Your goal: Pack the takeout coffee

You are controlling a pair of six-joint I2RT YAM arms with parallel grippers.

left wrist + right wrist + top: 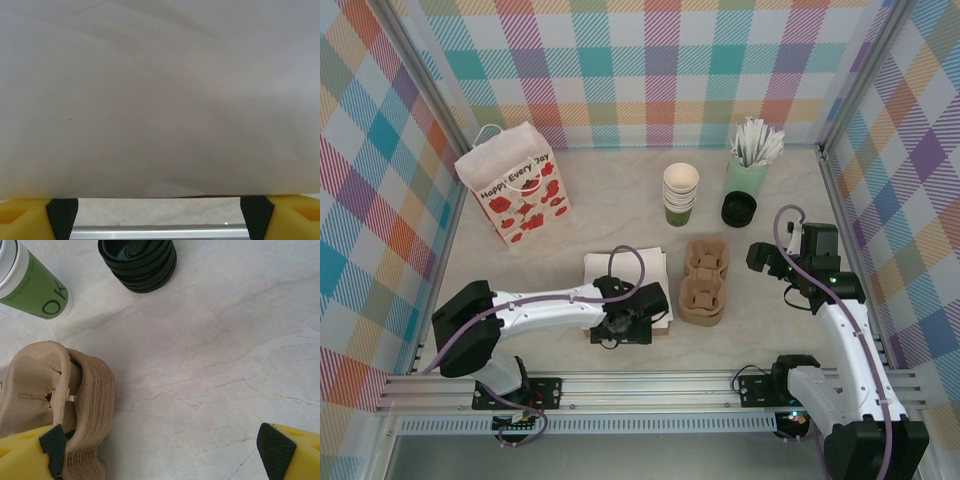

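Seemingly the step in hand is taking a sheet from the white napkin pile [620, 268]. The left gripper [160, 220] sits at the pile's near edge, its jaws spread wide and pinching nothing, with white paper close beyond its pads [62, 215]. To do this well, bring the jaws onto the edge of the top sheet alone and close gently. Then peel up slowly so the sheets beneath neither drag nor fan out. The right gripper [165, 455] hangs beside the cardboard cup carriers [65, 405], jaws likewise spread, and should keep clear of them. The takeout coffee cup [681, 180] is, as far as I can tell, the top one of the nested stack [680, 208] at the back of the table [610, 215], just beside the black lids [738, 210].
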